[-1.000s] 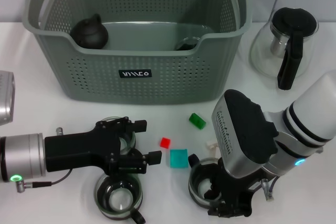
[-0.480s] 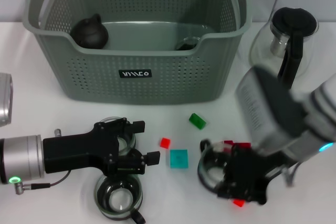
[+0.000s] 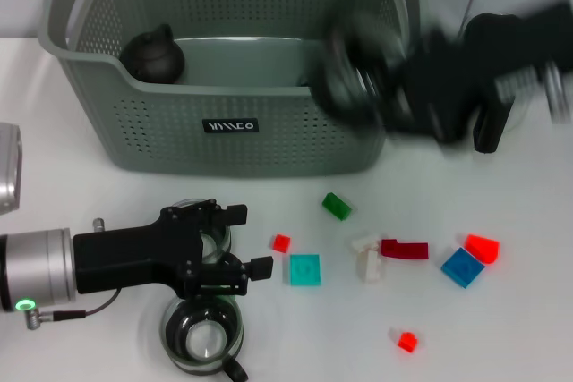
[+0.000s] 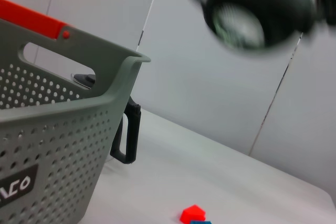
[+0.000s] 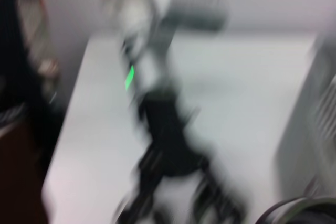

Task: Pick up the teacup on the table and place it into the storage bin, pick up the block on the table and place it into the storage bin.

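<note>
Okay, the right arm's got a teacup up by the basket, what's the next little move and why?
Probably carry it a bit further in over the storage bin, then lower. The right gripper holds the glass teacup at the bin's right rim, not yet clearly inside. The left gripper waits by two cups on the table.

R pincer swung teacup up to bin.

The storage bin, grey-green and perforated with orange clips, stands upright at 12 o'clock on the surface. A glass teacup hangs blurred at its 3 o'clock rim. A teal block lies flat near 6 o'clock.
</note>
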### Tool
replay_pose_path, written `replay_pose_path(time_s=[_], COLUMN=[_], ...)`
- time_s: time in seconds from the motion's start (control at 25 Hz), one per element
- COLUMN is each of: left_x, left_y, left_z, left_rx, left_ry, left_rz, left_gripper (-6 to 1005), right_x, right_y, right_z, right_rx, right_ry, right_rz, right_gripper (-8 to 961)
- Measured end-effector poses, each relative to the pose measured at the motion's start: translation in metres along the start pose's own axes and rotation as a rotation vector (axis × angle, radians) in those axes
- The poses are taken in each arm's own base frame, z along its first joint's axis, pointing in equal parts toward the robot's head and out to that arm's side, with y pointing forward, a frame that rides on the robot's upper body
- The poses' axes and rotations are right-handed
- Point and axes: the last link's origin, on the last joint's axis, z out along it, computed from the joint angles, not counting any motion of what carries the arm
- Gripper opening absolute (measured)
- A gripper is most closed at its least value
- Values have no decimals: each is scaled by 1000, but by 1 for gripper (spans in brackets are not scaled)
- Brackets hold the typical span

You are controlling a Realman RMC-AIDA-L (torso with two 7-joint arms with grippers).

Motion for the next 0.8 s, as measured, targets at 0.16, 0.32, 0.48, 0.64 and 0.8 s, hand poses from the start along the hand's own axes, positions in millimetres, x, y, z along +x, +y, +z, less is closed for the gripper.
replay_pose_path(time_s=[0.16,0.32,0.48,0.64,0.8], left_x=[2,3,4,5,4], left_y=[-1,-3,-4,-4,-4], left_z=[2,4,5,6,6], left_rx=[-3,3,6,8,9], left_ry=[1,0,-1,0,1], left_rz=[4,8,8,5,6], left_gripper=[934,933,932,932,931], right_x=[-32,-33,-14,5,20], right_y=[-46,-101,-136,-143,-137], right_z=[8,39,81,114,133], right_rx=[123,238,349,449,489], right_ry=[-131,-123,-19,75,134], right_rz=[50,144,147,94,54], right_gripper=[66,66,65,65,64])
